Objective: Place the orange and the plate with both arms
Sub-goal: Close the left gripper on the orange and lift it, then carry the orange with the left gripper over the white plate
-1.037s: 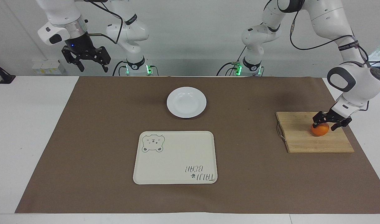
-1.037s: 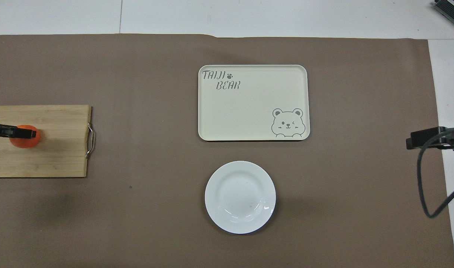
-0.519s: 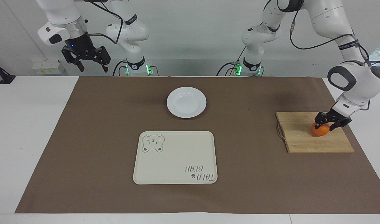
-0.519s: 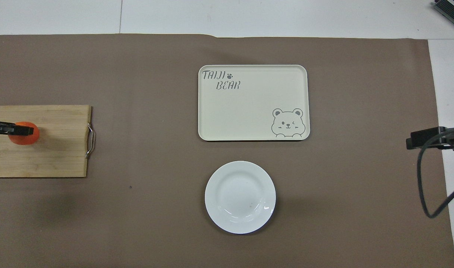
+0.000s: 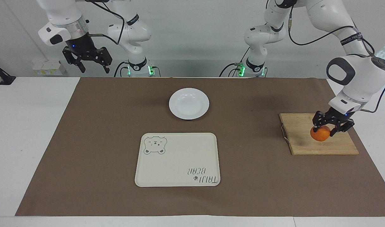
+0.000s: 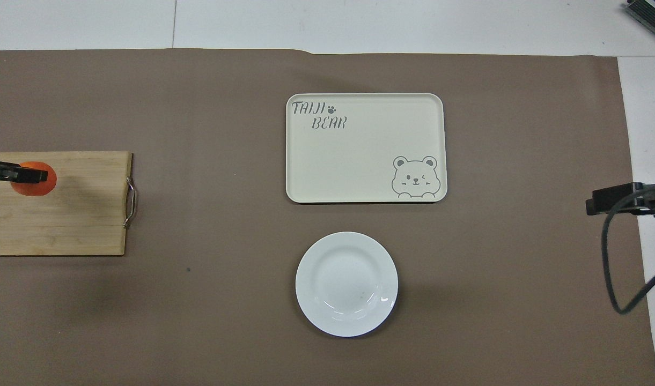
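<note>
Brown mat (image 5: 85, 151); round orange (image 5: 320, 133), no long axis.

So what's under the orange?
The wooden board is under the orange. The left gripper has shut on the orange, which looks lifted just off the wood, with a shadow below. The gripper hides the orange's top.

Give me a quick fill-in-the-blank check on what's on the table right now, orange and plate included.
1. The left gripper is shut on the ____.
2. The orange hangs just above the wooden ____.
3. The white plate lies nearer to the robots than the ____ with the bear drawing.
4. The right gripper waits in the air with its jaws ____.

Missing words: orange; cutting board; tray; open
</note>
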Available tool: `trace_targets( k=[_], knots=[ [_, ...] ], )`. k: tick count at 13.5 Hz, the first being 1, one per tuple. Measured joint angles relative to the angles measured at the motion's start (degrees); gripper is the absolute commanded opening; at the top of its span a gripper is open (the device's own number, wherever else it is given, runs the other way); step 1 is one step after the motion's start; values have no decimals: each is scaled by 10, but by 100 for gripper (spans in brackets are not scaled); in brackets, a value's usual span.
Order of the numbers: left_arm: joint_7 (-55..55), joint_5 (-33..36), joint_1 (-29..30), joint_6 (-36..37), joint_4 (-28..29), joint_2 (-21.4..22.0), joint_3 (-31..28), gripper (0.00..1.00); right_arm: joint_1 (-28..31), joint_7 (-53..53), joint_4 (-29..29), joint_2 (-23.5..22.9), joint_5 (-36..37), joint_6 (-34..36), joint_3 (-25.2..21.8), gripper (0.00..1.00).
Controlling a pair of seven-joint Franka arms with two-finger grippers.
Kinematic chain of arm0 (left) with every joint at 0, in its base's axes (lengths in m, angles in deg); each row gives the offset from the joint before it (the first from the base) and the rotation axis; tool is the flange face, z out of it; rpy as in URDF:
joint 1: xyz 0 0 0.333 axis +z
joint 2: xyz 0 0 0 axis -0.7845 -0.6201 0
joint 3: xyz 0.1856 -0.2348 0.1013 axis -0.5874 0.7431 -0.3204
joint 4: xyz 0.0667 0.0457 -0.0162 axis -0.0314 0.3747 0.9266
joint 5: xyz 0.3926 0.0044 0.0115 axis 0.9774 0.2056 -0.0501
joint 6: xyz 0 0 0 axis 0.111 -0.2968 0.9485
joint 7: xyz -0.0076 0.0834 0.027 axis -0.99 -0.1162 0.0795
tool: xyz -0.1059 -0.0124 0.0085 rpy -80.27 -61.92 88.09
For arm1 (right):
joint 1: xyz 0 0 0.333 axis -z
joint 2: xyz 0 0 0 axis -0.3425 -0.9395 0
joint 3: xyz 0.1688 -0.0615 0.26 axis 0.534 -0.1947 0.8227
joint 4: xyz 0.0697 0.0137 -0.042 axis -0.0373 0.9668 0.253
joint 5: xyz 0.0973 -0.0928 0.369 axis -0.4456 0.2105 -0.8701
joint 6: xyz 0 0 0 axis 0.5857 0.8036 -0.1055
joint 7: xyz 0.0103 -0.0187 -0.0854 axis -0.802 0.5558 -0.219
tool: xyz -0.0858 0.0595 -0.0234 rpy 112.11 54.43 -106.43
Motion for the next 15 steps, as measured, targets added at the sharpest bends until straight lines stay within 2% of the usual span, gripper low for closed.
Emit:
trace_targets(
  k=[6,10,15],
  knots=[
    [-123,-2,-155,-15,0,-2,2,0,0,0,0,0,0,0,0,100],
    [-164,-2,-242,-15,7,-3,2,0,0,0,0,0,0,0,0,100],
    [-303,-3,-386,-15,33,-1,4,0,0,0,0,0,0,0,0,100]
  ],
)
